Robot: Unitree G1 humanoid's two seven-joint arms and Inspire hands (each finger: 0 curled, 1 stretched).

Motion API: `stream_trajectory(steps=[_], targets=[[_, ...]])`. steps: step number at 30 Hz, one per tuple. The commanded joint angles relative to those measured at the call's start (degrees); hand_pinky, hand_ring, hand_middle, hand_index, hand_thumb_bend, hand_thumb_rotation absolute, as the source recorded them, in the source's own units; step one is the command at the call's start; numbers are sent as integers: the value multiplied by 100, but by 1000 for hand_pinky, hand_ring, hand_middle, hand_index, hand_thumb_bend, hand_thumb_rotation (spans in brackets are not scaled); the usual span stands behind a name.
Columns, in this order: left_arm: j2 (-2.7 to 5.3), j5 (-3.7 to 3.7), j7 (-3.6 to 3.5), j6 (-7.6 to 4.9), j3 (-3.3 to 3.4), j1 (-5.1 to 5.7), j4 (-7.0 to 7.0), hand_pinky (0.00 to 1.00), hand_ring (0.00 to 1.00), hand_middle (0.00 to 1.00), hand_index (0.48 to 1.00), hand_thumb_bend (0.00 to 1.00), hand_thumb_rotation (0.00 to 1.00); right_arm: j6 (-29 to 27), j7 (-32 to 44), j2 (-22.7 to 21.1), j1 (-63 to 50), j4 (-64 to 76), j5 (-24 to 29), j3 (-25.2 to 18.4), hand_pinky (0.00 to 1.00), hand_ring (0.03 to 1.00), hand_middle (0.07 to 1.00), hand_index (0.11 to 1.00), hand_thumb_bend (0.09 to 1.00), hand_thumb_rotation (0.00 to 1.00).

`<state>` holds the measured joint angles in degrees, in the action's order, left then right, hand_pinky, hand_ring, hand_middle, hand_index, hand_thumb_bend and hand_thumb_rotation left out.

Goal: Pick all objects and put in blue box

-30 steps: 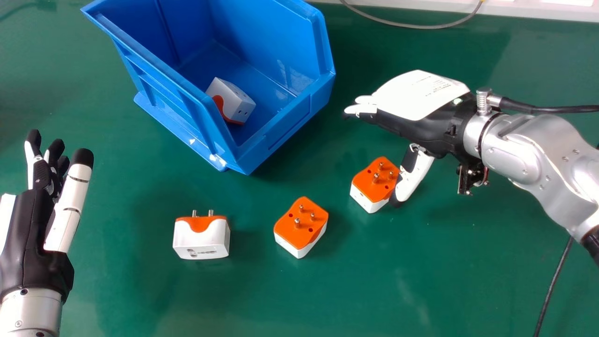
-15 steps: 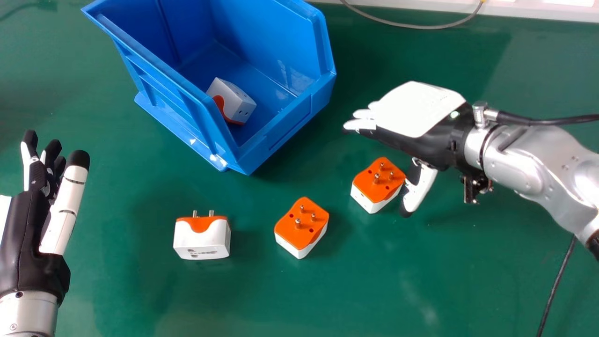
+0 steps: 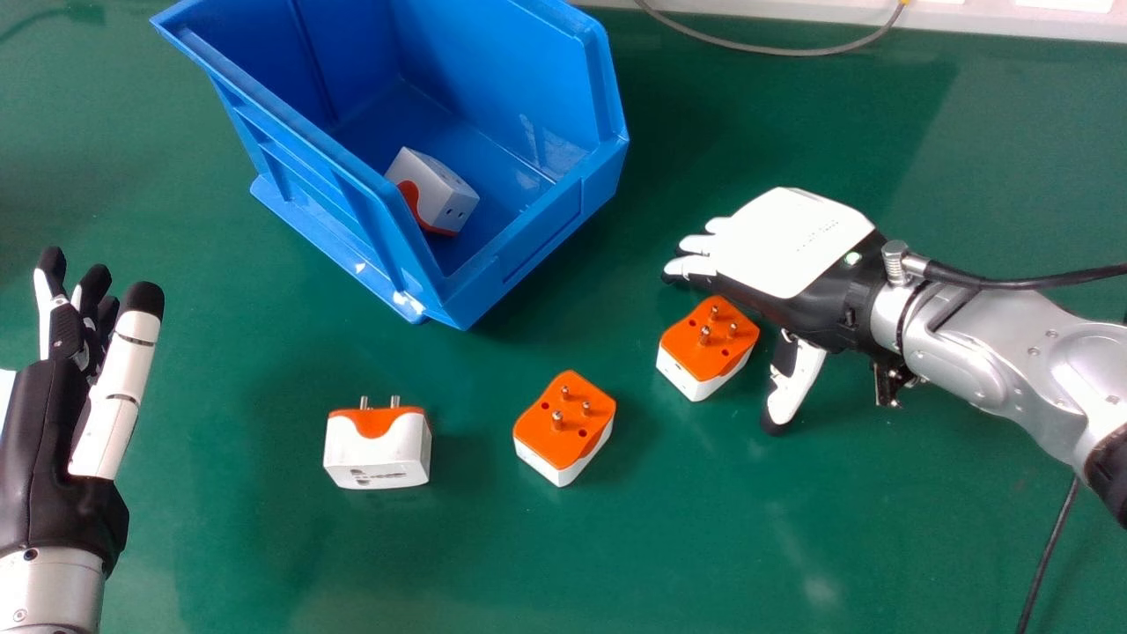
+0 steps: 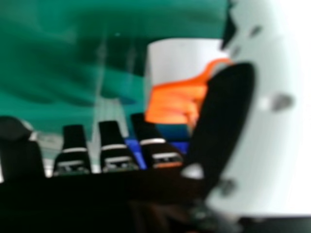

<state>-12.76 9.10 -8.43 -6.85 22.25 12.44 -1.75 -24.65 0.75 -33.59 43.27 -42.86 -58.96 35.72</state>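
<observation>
My right hand (image 3: 788, 255) is open, palm down, beside the rightmost orange-and-white adapter (image 3: 707, 348), its fingers past the far side and its thumb to the right. In the right hand view that adapter (image 4: 182, 63) stands between the fingertips and thumb of my right hand (image 4: 221, 121). A second adapter (image 3: 565, 427) stands pins up in the middle; a third (image 3: 379, 449) lies on its side farther left, pins pointing away. Another adapter (image 3: 436, 192) lies inside the blue box (image 3: 537, 231). My left hand (image 3: 57, 440) is open and empty at the left edge.
The box's raised walls stand at the upper left of the green table (image 3: 669, 546). A grey cable (image 3: 792, 51) curves along the far edge, and a black cable (image 3: 1048, 550) runs down at the right.
My right hand has come nearer and lower, its thumb moving away from the rightmost adapter and its palm closer over it. My left hand has shifted slightly left.
</observation>
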Motion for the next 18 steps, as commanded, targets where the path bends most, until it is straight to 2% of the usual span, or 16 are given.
stream_trajectory(steps=[1, 4, 9, 14, 18], targets=[[-85, 12, 17, -108, 69, 27, -96, 1000, 1000, 1000, 1000, 509, 753, 78, -209, 100, 117, -141, -120, 118, 886, 915, 912, 866, 823, 363], [-95, -7, 12, -162, 72, 22, -50, 1000, 1000, 1000, 1000, 505, 753, 95, -306, 173, 169, -286, -140, 207, 887, 915, 912, 866, 815, 372], [-79, -39, 57, -87, 59, 51, -151, 1000, 1000, 1000, 1000, 510, 756, 108, -484, 263, 208, -400, -190, 306, 889, 917, 911, 865, 801, 388], [-84, -1, 37, -57, 63, 59, -170, 1000, 1000, 1000, 1000, 513, 758, 64, -584, 262, 219, -382, -217, 380, 882, 912, 905, 860, 797, 393], [-66, 47, 29, -10, 67, 87, -249, 1000, 1000, 1000, 1000, 515, 760, 6, -819, 170, 244, -314, -357, 476, 867, 899, 896, 850, 796, 393]])
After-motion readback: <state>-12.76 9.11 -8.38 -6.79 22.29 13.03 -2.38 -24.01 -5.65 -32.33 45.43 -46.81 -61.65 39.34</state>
